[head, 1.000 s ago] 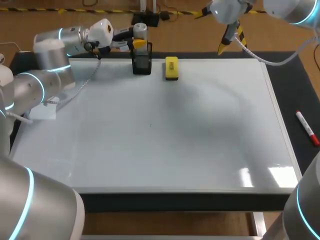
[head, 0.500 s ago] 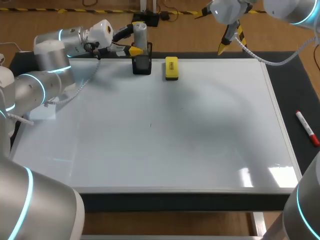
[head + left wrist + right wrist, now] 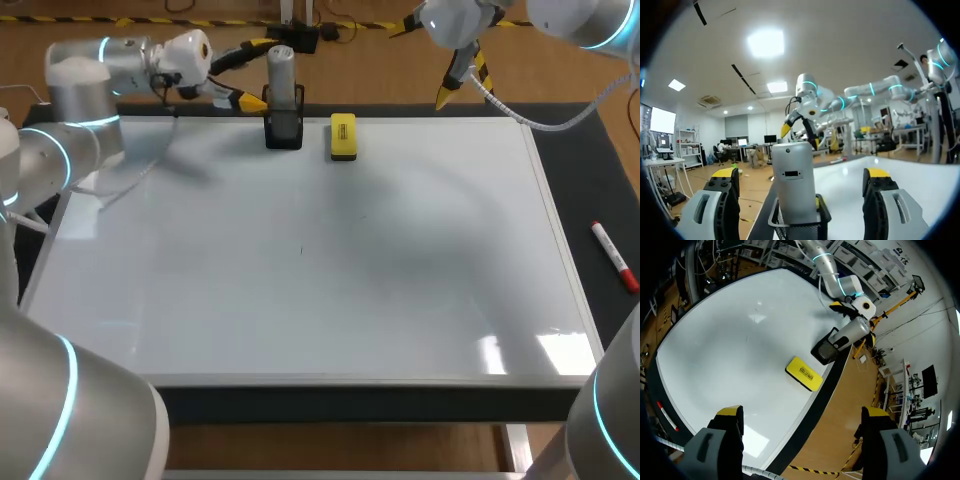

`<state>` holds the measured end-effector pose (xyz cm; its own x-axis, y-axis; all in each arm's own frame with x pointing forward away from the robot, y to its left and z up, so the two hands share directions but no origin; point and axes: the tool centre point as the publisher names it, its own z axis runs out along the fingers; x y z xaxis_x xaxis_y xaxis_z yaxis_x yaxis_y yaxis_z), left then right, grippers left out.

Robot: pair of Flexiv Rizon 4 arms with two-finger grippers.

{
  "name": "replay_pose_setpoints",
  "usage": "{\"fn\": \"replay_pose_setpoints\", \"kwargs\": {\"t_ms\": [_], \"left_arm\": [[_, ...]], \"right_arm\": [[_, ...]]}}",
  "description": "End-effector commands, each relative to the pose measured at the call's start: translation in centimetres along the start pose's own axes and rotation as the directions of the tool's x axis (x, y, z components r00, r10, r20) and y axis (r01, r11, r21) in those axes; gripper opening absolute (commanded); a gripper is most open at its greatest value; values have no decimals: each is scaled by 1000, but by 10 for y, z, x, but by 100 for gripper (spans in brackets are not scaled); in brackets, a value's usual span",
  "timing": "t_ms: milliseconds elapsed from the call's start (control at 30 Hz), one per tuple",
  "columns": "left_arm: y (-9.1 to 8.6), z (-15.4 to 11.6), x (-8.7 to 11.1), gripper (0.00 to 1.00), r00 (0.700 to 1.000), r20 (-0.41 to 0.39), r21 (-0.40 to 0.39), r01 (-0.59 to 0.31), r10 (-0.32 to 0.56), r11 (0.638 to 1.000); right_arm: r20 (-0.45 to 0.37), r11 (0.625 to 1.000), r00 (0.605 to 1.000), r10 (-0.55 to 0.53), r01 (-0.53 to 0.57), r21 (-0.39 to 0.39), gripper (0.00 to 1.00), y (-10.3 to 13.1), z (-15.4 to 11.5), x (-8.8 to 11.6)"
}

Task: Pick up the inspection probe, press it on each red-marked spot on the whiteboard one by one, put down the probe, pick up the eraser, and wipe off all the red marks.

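The grey inspection probe (image 3: 281,72) stands upright in a black mesh holder (image 3: 284,130) at the whiteboard's (image 3: 300,300) far edge. My left gripper (image 3: 255,72) is open just left of the probe and does not touch it. In the left wrist view the probe (image 3: 794,180) and holder (image 3: 800,225) sit ahead, between that gripper's (image 3: 800,175) spread fingers. The yellow eraser (image 3: 343,136) lies right of the holder. My right gripper (image 3: 424,62) hangs open and empty high over the far edge, looking down on the eraser (image 3: 803,373) and probe (image 3: 850,332). I see no red marks on the board.
A red marker (image 3: 613,255) lies on the black mat beside the board's right edge. A tiny dark speck (image 3: 301,250) shows near the board's middle.
My left gripper has opened, let go of the probe standing in the holder, and drawn back to the left. The right arm has not moved.
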<state>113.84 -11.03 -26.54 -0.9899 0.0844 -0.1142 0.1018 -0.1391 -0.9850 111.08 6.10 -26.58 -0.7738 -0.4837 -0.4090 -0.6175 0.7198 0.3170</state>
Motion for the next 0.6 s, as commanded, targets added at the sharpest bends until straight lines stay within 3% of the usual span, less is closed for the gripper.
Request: {"fn": "replay_pose_setpoints", "kwargs": {"t_ms": [33, 333, 600], "left_arm": [[-10, -15, 15, 100, 996, 85, -99, 8, 0, 995], [-15, -36, 31, 100, 969, 244, -271, 24, 45, 962], [-20, -48, 43, 100, 918, 383, -399, 65, 102, 915]], "right_arm": [[-4, 1000, 1000, -1, 1, 2, 100, 0, -1, 0], [-4, 1000, 1000, -1, 1, 2, 100, 0, -1, 0], [-4, 1000, 1000, -1, 1, 2, 100, 0, -1, 0]]}}
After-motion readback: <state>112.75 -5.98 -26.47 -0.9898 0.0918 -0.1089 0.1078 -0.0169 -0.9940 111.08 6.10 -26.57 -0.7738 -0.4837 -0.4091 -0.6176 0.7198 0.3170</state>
